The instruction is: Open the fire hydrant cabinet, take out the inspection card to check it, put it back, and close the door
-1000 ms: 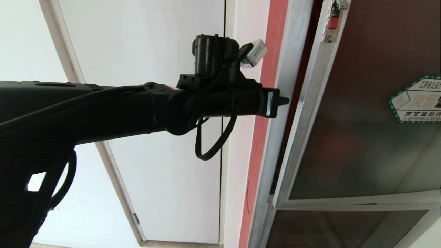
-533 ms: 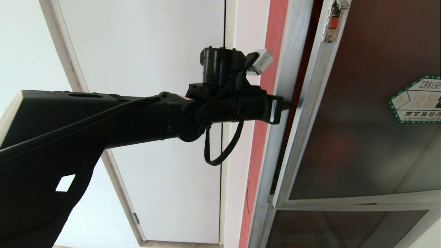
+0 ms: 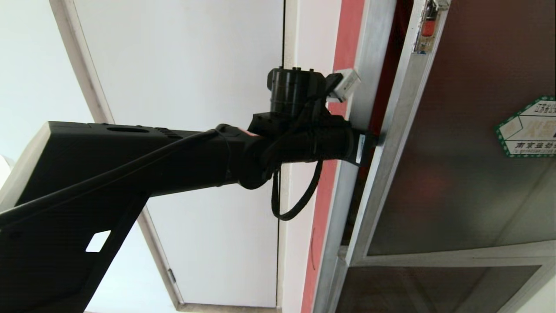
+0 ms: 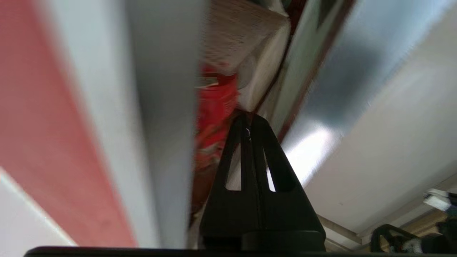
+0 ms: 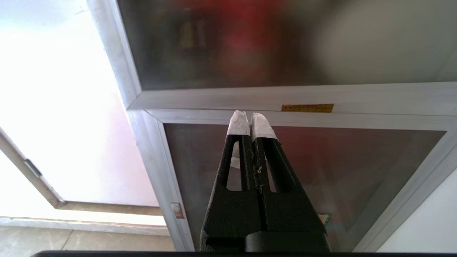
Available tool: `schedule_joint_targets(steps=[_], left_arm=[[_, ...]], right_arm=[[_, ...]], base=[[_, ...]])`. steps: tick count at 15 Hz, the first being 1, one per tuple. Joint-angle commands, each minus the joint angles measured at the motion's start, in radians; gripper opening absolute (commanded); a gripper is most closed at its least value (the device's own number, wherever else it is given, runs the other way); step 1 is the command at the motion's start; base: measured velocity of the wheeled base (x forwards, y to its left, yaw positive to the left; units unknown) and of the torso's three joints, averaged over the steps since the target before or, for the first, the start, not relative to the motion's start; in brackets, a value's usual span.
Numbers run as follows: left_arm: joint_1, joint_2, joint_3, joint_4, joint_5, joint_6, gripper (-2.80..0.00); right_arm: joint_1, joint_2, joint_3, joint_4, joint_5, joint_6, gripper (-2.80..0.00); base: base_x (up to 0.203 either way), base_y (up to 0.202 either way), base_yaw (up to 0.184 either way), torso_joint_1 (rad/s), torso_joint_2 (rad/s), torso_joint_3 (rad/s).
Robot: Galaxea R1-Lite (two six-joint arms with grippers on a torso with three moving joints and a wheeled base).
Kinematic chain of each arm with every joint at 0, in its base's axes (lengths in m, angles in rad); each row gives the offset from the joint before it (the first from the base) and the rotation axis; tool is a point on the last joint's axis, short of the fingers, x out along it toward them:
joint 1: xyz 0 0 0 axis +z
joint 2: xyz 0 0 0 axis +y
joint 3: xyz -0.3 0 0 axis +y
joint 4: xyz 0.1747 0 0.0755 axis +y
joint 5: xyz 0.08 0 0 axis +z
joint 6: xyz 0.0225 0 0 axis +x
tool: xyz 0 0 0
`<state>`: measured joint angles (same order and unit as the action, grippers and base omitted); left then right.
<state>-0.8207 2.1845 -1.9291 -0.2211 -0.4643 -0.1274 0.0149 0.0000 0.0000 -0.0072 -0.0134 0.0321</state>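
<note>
The door [image 3: 456,152], dark tinted glass in a silver frame with a green-bordered sticker [image 3: 527,128] and a small red latch [image 3: 429,25], stands slightly ajar from the fire hydrant cabinet's silver frame [image 3: 367,65]. My left gripper [image 3: 376,139] is shut, with its tips pushed into the gap at the door's edge. In the left wrist view the shut left gripper [image 4: 249,116] points into the gap at red fittings [image 4: 216,103] and the white hose roll [image 4: 266,71]. A pale, finely lined sheet [image 4: 234,30] on the roll looks like the inspection card, but it is blurred. My right gripper [image 5: 250,119] hangs shut and empty before the lower glass panel.
A plain white panel [image 3: 182,130] and a red wall strip [image 3: 345,39] lie left of the cabinet. Under the door sits a smaller dark glass panel [image 3: 434,289], also seen as the lower glass panel [image 5: 321,171]. Beige floor [image 5: 71,244] shows low at the left.
My left arm has reached to the right and slightly down, and its shut tips have gone from the cabinet frame into the gap. The door's edge has swung a little further out.
</note>
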Motion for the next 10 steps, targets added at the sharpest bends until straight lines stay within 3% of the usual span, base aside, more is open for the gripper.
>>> schedule_joint_targets(steps=[1, 4, 10], left_arm=[[-0.024, -0.007, 0.001, -0.001, 0.007, -0.001, -2.80], [-0.054, -0.017, 0.018, -0.001, 0.058, 0.000, -2.80], [-0.094, -0.124, 0.158, -0.001, 0.052, 0.000, -2.80]], right_arm=[[0.000, 0.002, 0.002, 0.000, 0.000, 0.000, -2.80], [0.000, 0.002, 0.003, 0.000, 0.000, 0.000, -2.80], [0.000, 0.002, 0.003, 0.000, 0.000, 0.000, -2.80]], base=[[0.000, 0.000, 0.000, 0.000, 0.00, 0.000], [0.000, 0.000, 0.000, 0.000, 0.00, 0.000], [0.000, 0.000, 0.000, 0.000, 0.00, 0.000]])
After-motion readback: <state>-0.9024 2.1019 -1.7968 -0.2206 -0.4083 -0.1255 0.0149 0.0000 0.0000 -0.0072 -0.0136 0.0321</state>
